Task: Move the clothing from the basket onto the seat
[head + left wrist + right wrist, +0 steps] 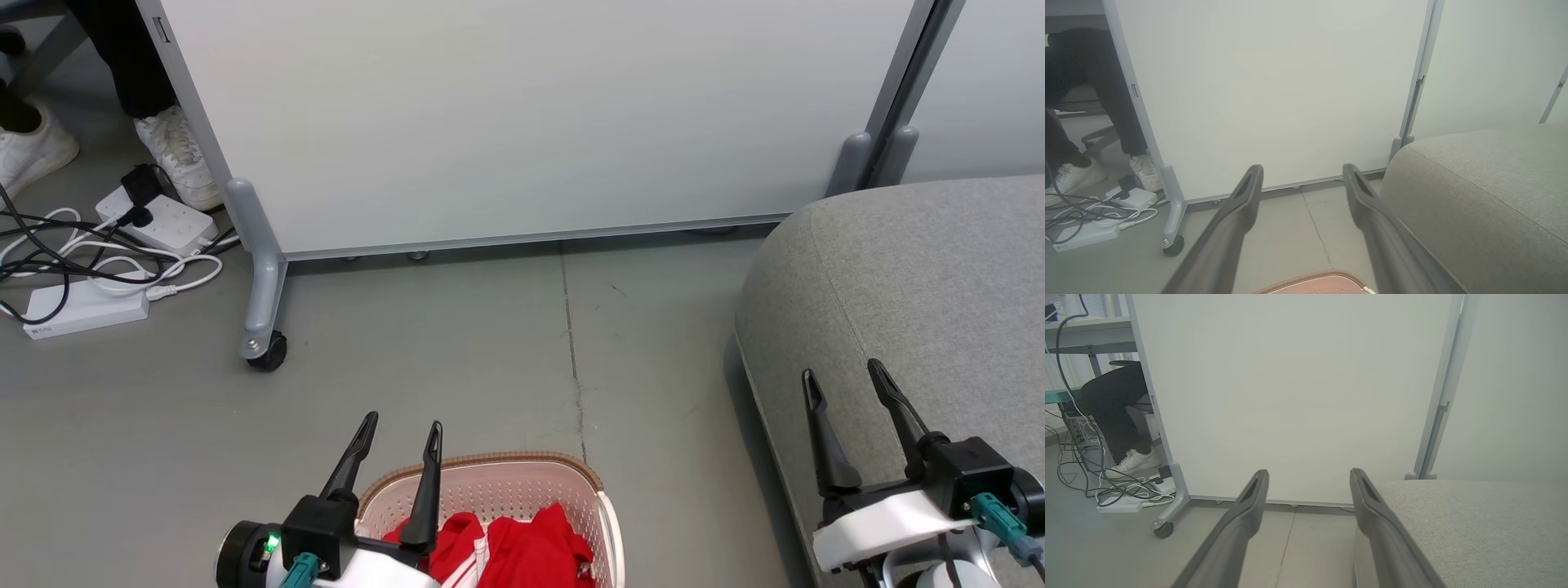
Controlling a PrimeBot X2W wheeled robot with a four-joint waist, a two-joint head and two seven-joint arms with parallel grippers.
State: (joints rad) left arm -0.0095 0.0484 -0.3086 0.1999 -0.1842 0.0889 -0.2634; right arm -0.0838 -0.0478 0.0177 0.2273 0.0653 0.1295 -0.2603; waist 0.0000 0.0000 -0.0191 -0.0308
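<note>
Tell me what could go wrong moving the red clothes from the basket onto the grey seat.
The clothing lies bunched in the basket, so a grab may lift only part. The open left gripper, close to the basket, could catch its perforated wall. Floor separates basket and seat; a trailing garment might drop there.

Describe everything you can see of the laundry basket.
The basket is pale pink and cream-white plastic with small perforations in its wall and a brown woven-look rim curving round its far end. It stands upright on the grey floor at the bottom edge of the head view, left of the seat and apart from it. Red clothing with white stripes lies heaped inside. The left end effector overlaps its left side in that view; whether it touches cannot be told. Its near half is cut off.
</note>
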